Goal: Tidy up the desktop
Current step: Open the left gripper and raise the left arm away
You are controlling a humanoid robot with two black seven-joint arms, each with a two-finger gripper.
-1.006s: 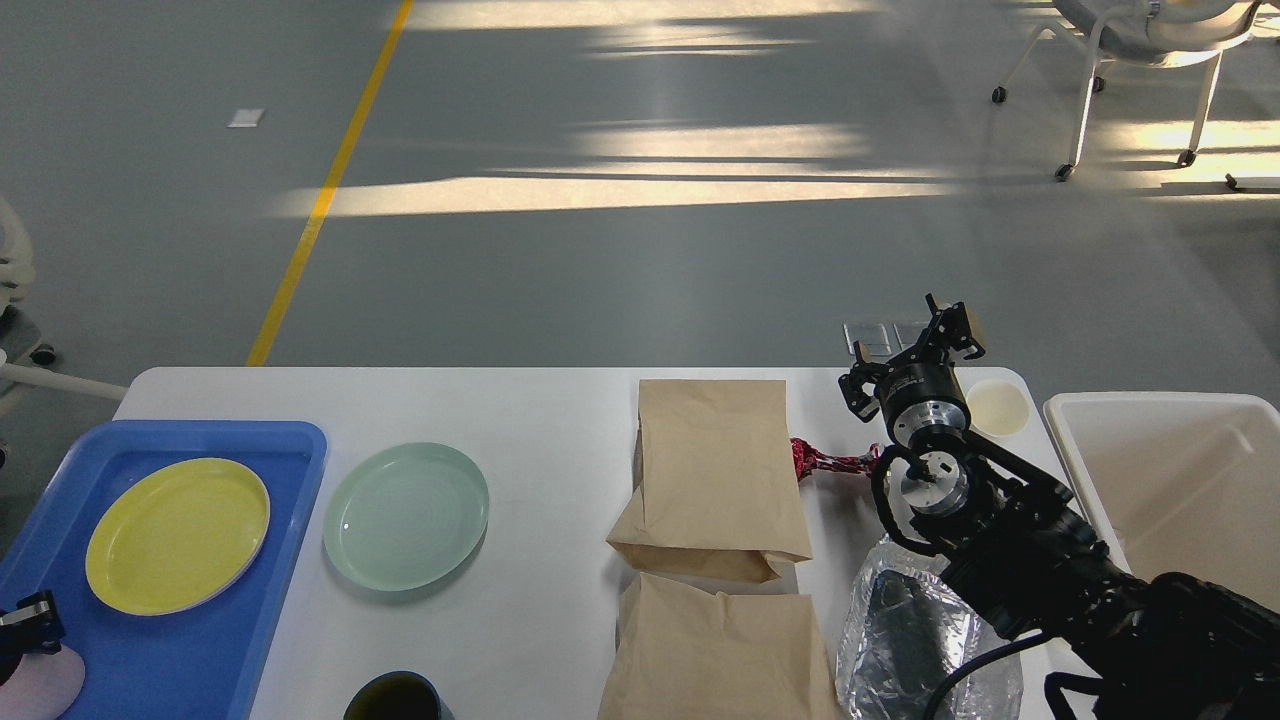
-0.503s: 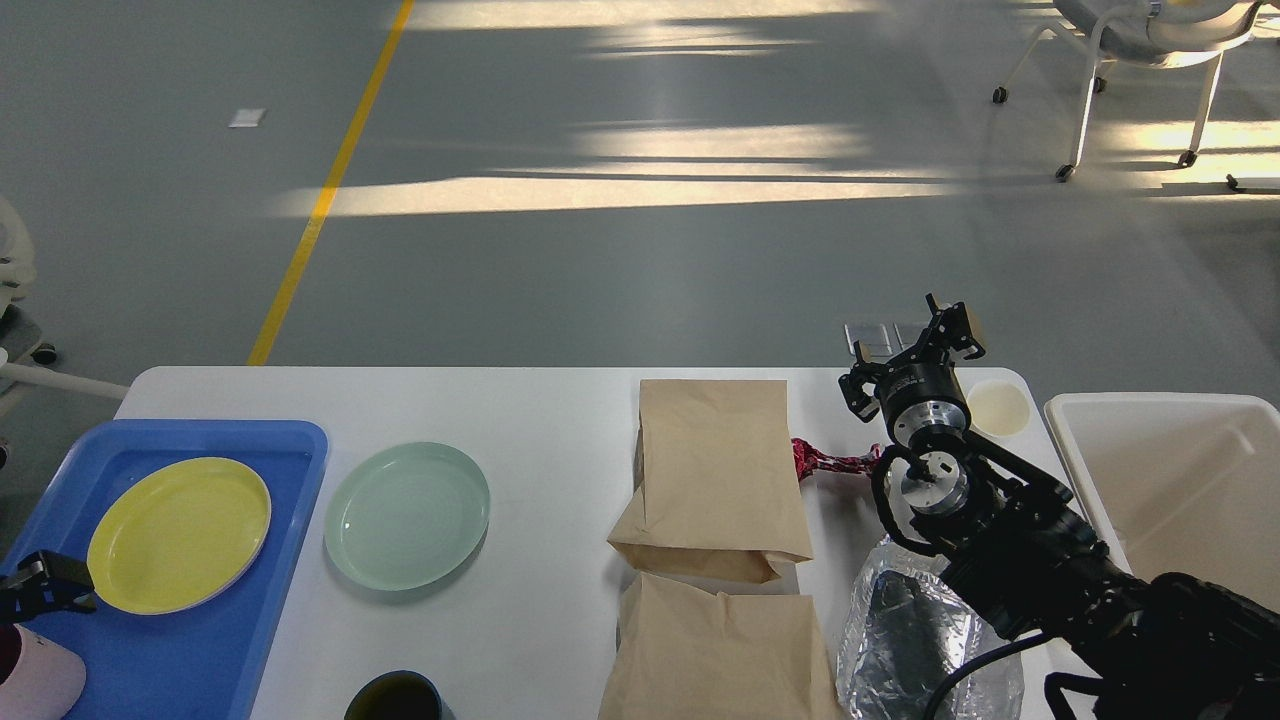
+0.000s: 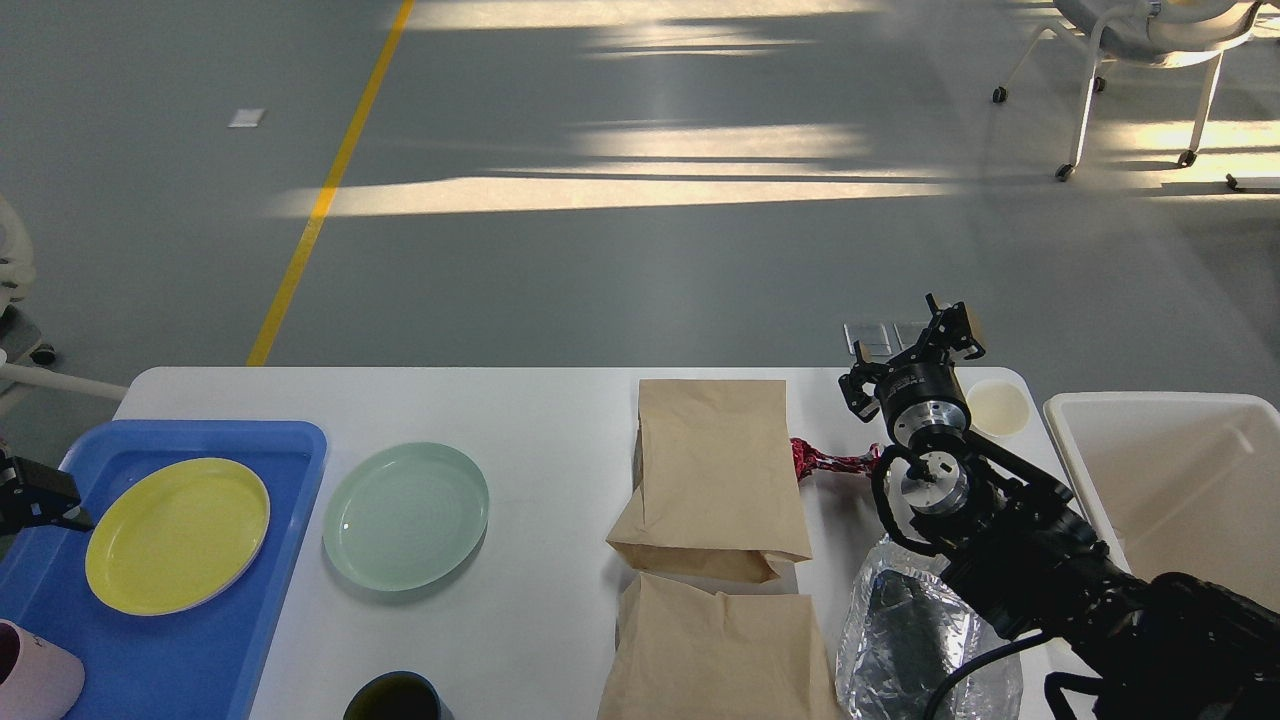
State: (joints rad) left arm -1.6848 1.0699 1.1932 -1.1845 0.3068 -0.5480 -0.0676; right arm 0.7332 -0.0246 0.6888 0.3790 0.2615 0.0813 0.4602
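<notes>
The white desktop (image 3: 540, 420) holds a pale green plate (image 3: 406, 515), two brown paper bags (image 3: 715, 465) (image 3: 715, 650), a red crumpled wrapper (image 3: 825, 460), a clear plastic bag (image 3: 915, 630), a cream round lid (image 3: 997, 407) and a dark green cup (image 3: 398, 697). A yellow plate (image 3: 178, 535) and a pinkish-white cup (image 3: 30, 680) sit in the blue tray (image 3: 290, 470). My left gripper (image 3: 35, 495) shows only as a dark part at the left edge, above the tray. My right gripper (image 3: 950, 330) is raised over the far right corner, beside the lid, holding nothing visible.
A deep off-white bin (image 3: 1170, 480) stands just past the table's right end. My right arm (image 3: 1040, 560) lies over the plastic bag. Bare table surface lies between the green plate and the paper bags. A wheeled chair (image 3: 1130, 60) stands far back right.
My left gripper has moved up along the left edge, away from the pinkish-white cup, which stays in the tray's near corner. The right arm has not moved.
</notes>
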